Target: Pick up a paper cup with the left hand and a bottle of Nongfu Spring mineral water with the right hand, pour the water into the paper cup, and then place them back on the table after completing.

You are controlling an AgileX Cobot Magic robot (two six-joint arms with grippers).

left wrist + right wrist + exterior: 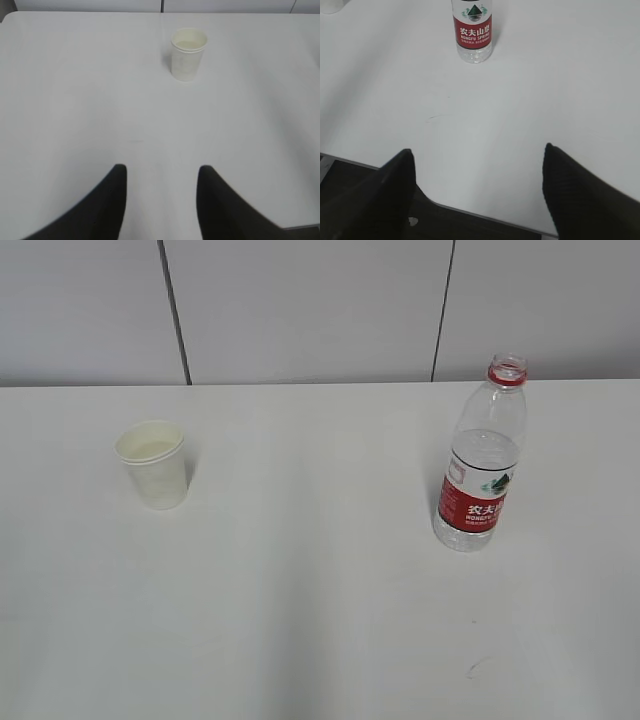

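One paper cup [152,464] and one bottle [482,461] stand on the table [320,620].

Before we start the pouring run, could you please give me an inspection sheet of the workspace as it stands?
Surface: plain white tabletop, with a faint dark scuff near its front right.
Job's things: white paper cup upright on the left; clear plastic water bottle with red label upright on the right, cap off, red neck ring showing, part filled.
Clutter: nothing seen.
Grippers: left gripper open, empty, short of the cup; right gripper open wide, empty, short of the bottle. Neither shows in the exterior view.
Cables: nothing seen.
Surroundings: pale grey panelled wall with dark vertical seams behind the table.
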